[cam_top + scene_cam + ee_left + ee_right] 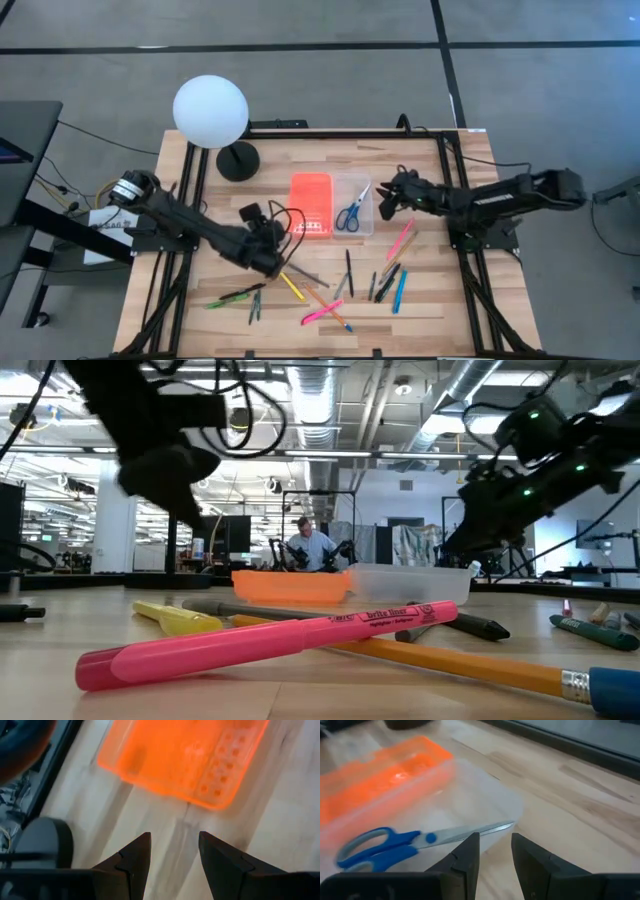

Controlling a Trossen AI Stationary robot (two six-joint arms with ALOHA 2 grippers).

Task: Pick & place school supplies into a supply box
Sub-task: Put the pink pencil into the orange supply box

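One blue-handled scissors (349, 214) lies in clear tray (361, 232).

light: even overhead, soft shadows | wrist views: motion-blurred | low view: foreground soft

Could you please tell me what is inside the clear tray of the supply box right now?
Only the blue-handled scissors lie inside the clear tray. The rest of its floor looks bare. The orange lid lies open beside it, so nothing covers the tray.

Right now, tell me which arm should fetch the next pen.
Left, probably. The left gripper, open and empty, hovers beside the thin yellow pen. The right gripper, also open, sits at the clear plastic tray holding the blue-handled scissors.
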